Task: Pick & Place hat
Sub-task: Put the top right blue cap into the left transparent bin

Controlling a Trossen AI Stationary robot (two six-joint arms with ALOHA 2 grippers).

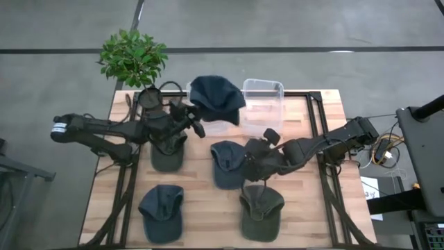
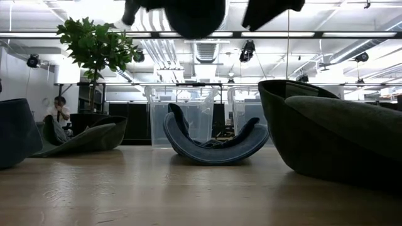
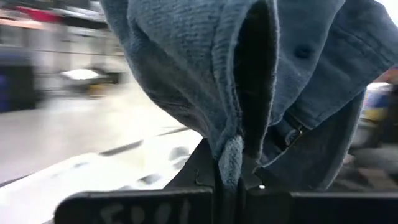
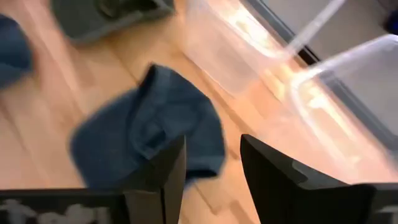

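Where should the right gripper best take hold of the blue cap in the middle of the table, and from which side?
Probably from above, on the blue cap's upturned edge: it lies open side up, so a thin fabric rim stands free. The open right gripper is beside it.

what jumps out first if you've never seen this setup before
The eye goes first to the dark blue hat held up by the left gripper, shut on its fabric, over the clear bins at the table's far edge. Next come the hats lying on the wooden table, with the right gripper open above the blue hat at the centre. A leafy plant stands at the far left corner.
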